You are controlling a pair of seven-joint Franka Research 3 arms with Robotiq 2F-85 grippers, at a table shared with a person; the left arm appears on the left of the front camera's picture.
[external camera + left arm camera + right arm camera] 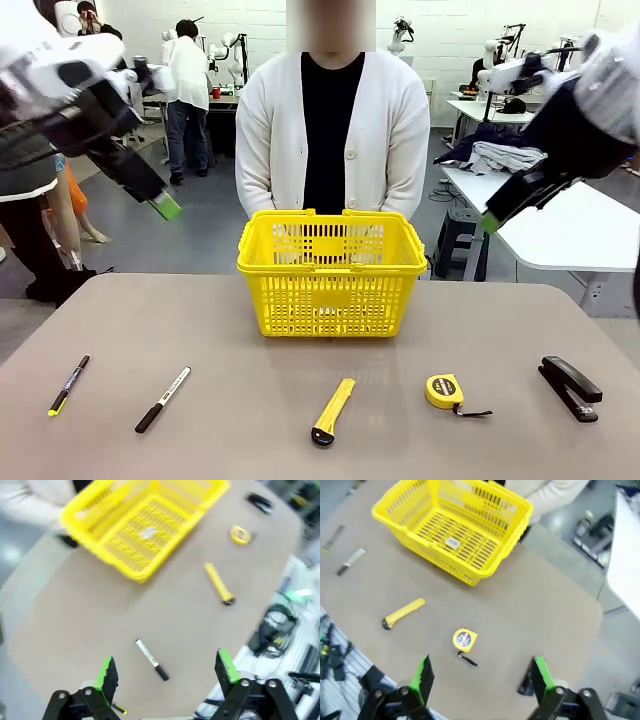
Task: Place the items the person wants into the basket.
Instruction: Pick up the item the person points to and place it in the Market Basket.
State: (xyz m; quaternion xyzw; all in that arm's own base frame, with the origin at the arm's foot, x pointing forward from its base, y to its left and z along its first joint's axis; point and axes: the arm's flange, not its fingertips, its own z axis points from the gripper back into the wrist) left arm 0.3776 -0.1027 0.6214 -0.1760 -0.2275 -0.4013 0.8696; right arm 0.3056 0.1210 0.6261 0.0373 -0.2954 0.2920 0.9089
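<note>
A: Place of basket?
B: Upright at far middle of tabletop, just before person.
A: And items?
B: Lying in one row near front edge: yellow-end marker and white marker at left, then knife, tape measure, stapler at far right.
A: Tools?
B: Raised above tabletop, left tool and right tool, fingers spread wide, gripping nothing.

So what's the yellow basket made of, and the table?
The basket looks like glossy moulded plastic: bright even yellow, thin lattice walls. The table seems a matte grey-brown laminate, smooth and without shine, though what's beneath can't be told.
</note>
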